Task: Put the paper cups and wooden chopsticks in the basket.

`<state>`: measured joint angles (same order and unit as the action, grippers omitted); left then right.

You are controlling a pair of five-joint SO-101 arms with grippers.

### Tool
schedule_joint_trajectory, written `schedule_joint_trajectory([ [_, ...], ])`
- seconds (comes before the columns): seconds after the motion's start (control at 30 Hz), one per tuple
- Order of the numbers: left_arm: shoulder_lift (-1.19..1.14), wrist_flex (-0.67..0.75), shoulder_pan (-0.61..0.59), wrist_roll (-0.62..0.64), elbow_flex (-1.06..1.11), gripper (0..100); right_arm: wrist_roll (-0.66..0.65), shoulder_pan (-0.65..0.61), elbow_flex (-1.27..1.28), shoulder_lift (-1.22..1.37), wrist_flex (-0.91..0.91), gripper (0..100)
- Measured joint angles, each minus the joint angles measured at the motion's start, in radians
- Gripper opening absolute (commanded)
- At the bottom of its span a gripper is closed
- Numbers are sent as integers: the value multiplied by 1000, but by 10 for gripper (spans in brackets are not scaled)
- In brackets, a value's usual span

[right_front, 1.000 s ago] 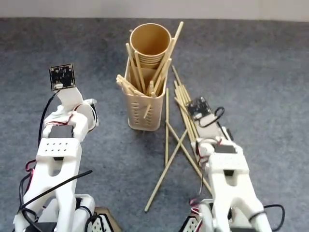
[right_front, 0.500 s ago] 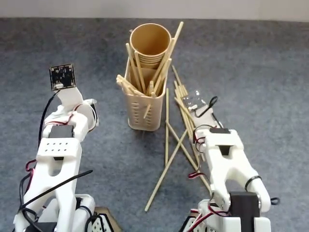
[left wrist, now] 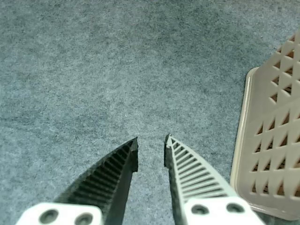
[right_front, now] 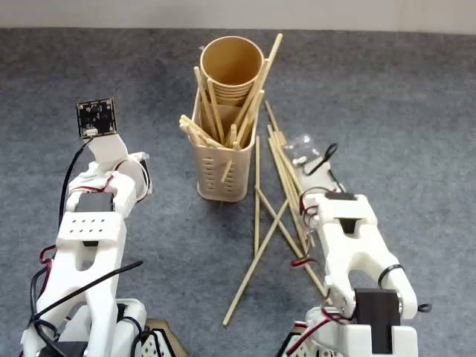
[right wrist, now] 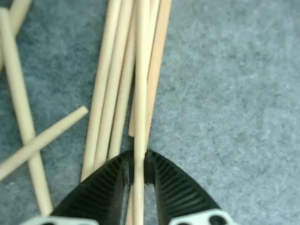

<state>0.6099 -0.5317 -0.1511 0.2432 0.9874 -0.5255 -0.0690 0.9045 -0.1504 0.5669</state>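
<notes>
Stretching less far forward, the right claw [right wrist: 136, 164] pinches one smooth round chopstick [right wrist: 140, 70] among others lying right of the lattice basket [right_front: 219, 178]. The left claw [left wrist: 151, 150] hangs slightly parted over fuzzy carpet [left wrist: 93, 70].

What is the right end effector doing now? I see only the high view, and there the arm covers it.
Observer: In the right wrist view, the right end effector is shut on one chopstick.
Operator: Does it hold one stick only, or several?
Observer: One only. The other chopsticks lie loose beside it on the carpet.
Operator: And the left end effector?
Observer: The left end effector is open and holds nothing, over the carpet beside the basket.
</notes>
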Motion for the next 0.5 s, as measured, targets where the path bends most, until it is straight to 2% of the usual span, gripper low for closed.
schedule_joint_trajectory([
  [0.13, 0, 0, 0, 0, 0, 108, 75, 25, -103, -83, 109, 5],
  [0.3, 0, 0, 0, 0, 0, 108, 206, 18, -164, -393, 152, 5],
  [0.5, 0, 0, 0, 0, 0, 108, 336, -129, -124, -832, 155, 5],
])
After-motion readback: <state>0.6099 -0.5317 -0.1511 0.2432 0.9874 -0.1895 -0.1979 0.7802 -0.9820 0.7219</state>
